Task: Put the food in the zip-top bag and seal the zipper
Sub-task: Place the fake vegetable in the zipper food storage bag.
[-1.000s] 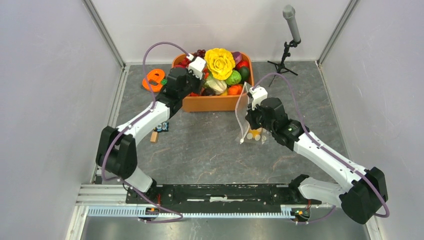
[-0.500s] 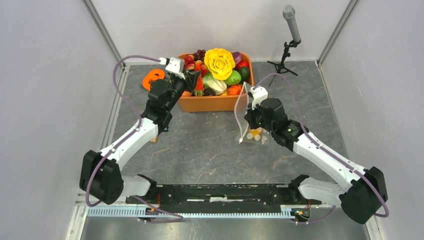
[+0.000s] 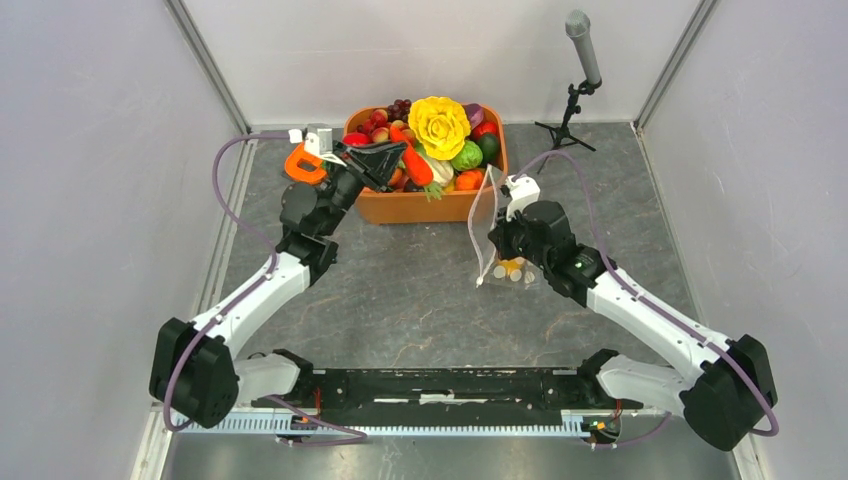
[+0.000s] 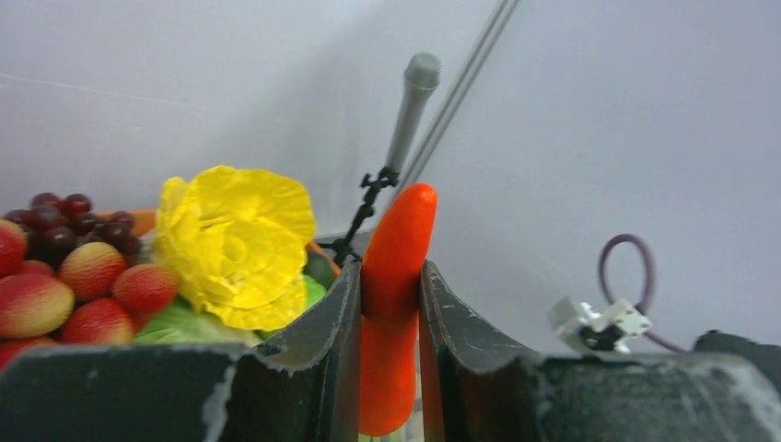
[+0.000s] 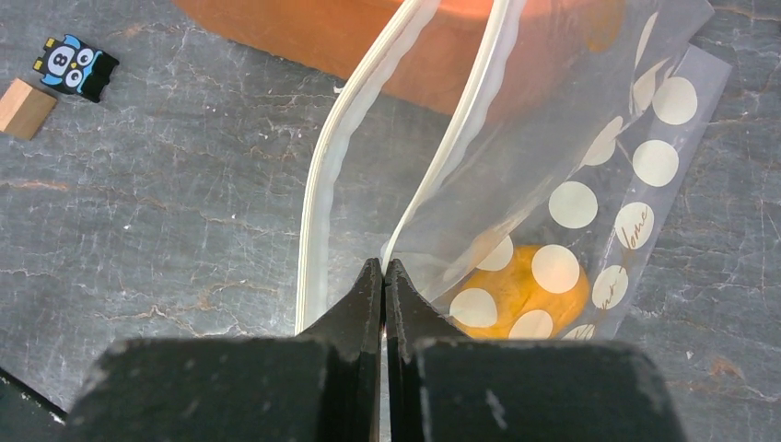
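Observation:
My left gripper is shut on an orange-red toy carrot and holds it above the tub's left half; in the left wrist view the carrot stands up between the fingers of the gripper. My right gripper is shut on one lip of the clear polka-dot zip-top bag, holding it up with its mouth open. In the right wrist view, the gripper pinches the bag. The whitish zipper strip hangs to the left. An orange fruit lies inside the bag.
An orange tub heaped with toy food, including a yellow lettuce, stands at the back. A microphone stand is at the back right. An orange piece lies left of the tub. An owl tile and wooden block lie on the mat.
My left arm has lifted the carrot up out of the tub. My right arm and the bag have stayed where they were.

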`<action>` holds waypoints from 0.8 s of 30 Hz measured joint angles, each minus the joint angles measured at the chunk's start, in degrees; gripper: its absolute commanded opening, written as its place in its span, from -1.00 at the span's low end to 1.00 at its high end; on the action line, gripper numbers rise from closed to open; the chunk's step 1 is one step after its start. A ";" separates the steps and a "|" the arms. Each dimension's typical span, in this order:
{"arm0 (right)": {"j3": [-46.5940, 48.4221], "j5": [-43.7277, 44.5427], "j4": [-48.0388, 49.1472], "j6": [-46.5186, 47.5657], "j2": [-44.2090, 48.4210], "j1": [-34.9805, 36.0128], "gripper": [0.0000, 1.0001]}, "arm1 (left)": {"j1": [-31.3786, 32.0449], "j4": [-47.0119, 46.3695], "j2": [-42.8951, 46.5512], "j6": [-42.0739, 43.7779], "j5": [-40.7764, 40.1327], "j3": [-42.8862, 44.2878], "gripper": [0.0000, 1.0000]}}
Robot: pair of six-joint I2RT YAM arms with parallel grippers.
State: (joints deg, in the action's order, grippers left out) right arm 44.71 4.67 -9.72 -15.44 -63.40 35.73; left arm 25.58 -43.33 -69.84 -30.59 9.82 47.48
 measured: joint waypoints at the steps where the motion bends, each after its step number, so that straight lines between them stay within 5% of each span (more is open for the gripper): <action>1: -0.35 0.13 0.26 -0.33 0.28 0.00 -1.00 | 0.00 -1.01 0.31 -1.64 0.59 -0.42 -0.83; 12: -1.86 0.55 2.95 -3.50 3.63 -0.02 -1.00 | 4.15 -17.31 -7.56 -18.03 7.13 -2.58 -0.84; 24: -2.43 0.07 3.06 -4.76 5.40 -0.02 -1.00 | 13.86 -20.39 -13.66 -12.85 1.49 -3.91 -0.84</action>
State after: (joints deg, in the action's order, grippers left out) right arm 42.28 4.73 -6.66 -20.21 -58.00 35.70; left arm 39.44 -63.72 -83.50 -43.44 11.31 43.57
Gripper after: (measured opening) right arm 0.010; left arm 0.296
